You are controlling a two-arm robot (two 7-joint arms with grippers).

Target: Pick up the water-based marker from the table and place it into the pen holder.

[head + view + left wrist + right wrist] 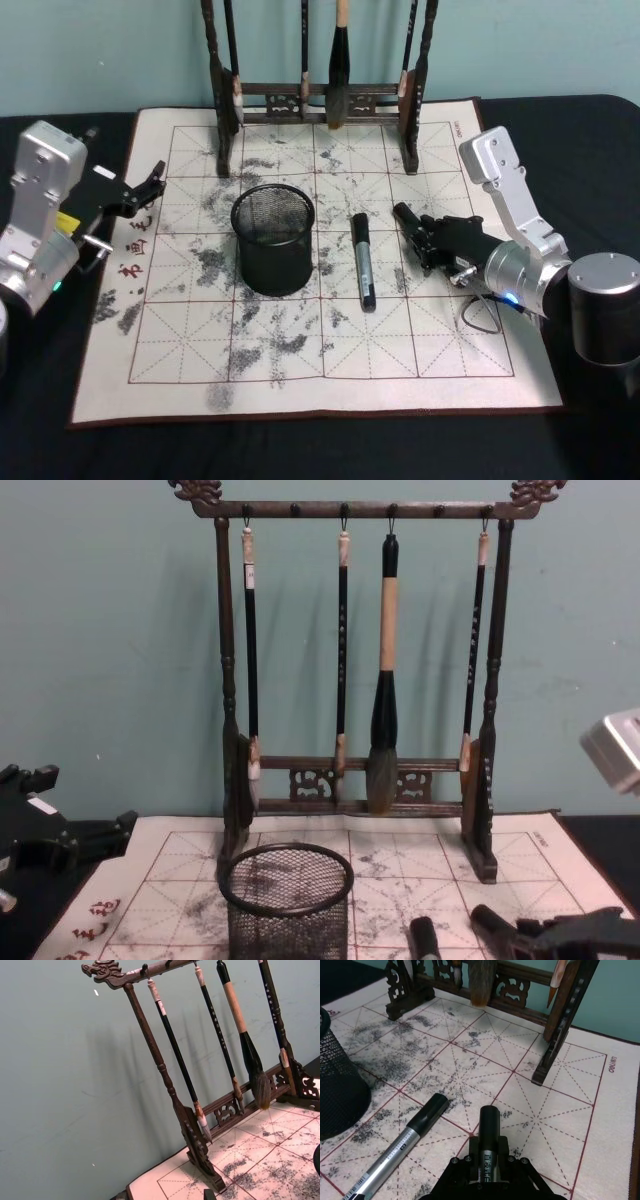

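Observation:
A water-based marker point(488, 1122) with a black cap and silver barrel sits between the fingers of my right gripper point(487, 1160), which is shut on it low over the mat, right of the pen holder. In the head view this gripper point(420, 232) points toward the brush rack. A second marker point(362, 262) of the same kind lies loose on the mat between the gripper and the pen holder point(272, 240), a black mesh cup standing upright with nothing visible inside. My left gripper point(150, 185) rests open at the mat's left edge.
A tall dark wooden rack point(320, 100) hung with several brushes stands along the back of the white ink-stained mat point(200, 380). The dark table point(590, 130) extends around the mat. The right arm's bulky joints occupy the mat's right edge.

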